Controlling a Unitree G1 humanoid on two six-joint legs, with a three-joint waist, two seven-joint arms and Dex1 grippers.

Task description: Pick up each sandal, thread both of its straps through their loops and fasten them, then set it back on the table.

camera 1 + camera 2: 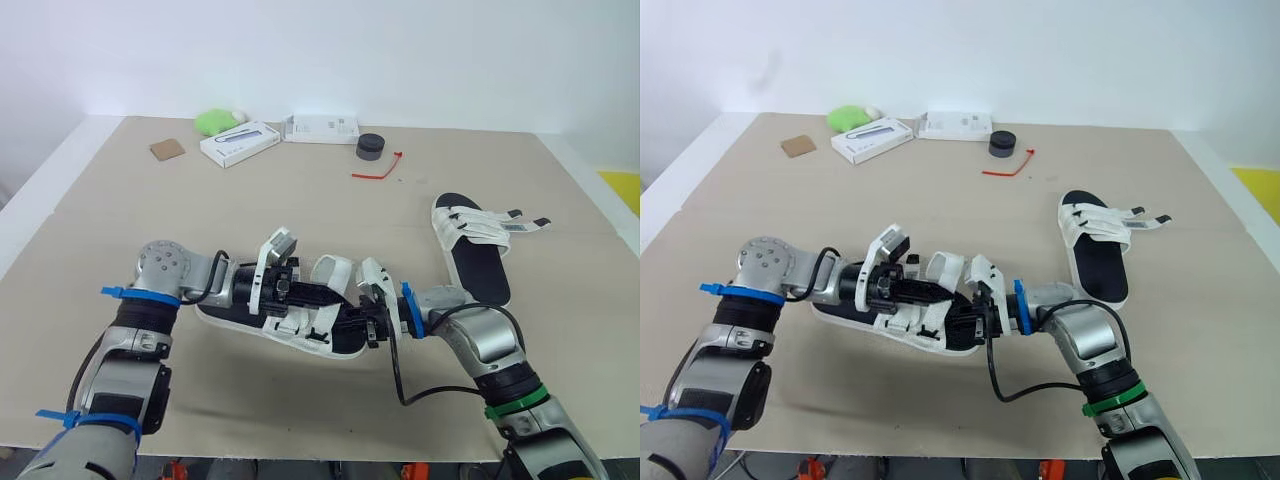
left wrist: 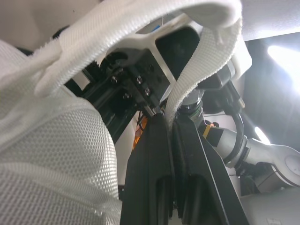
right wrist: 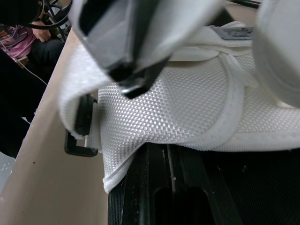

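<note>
At table (image 1: 120, 220) centre | sandal (image 1: 334, 270) white mesh | left hand (image 2: 169, 123) clamps woven strap (image 2: 197, 79) | right hand (image 3: 169, 151) together

A wide table (image 1: 28, 215) with a white rim, its top covered by a tan sheet (image 1: 300, 215), stands before a plain white wall (image 1: 400, 50) in bright, even light, with yellow floor (image 1: 624, 186) showing past its right edge.
</note>
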